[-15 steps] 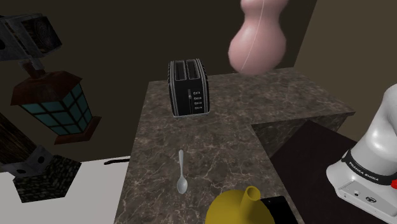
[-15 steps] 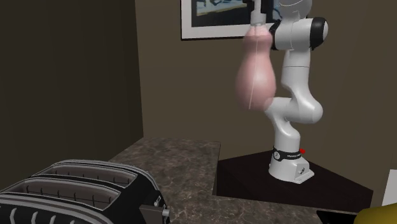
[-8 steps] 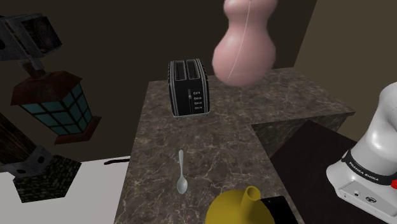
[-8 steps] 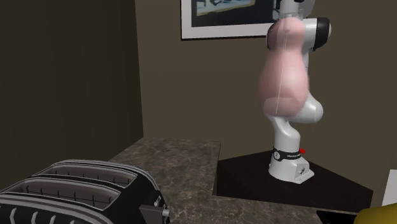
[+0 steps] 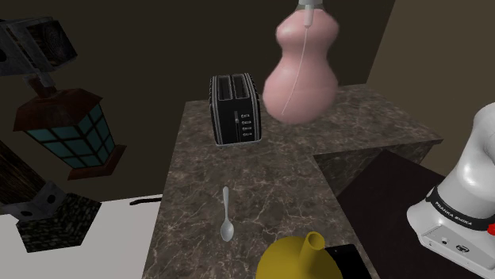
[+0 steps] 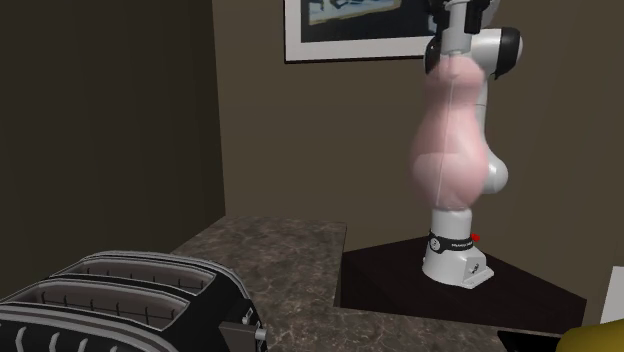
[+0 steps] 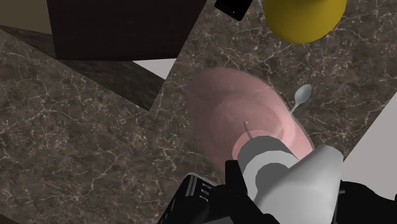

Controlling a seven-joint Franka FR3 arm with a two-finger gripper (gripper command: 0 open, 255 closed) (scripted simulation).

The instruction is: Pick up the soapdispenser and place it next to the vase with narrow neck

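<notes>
Soap dispenser (image 5: 300,75), pink, hangs upright under the end effector (image 7: 289,181) grasping its pump, over the surface's (image 5: 262,170) far edge; the yellow narrow-necked vase (image 5: 295,258) stands at the near edge.

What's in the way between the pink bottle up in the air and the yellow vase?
Only a spoon lies flat on the counter before the yellow vase; the pink soap dispenser hangs well above it.

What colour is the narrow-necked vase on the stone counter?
The round narrow-necked vase is plain yellow, clearest in the wrist view.
</notes>
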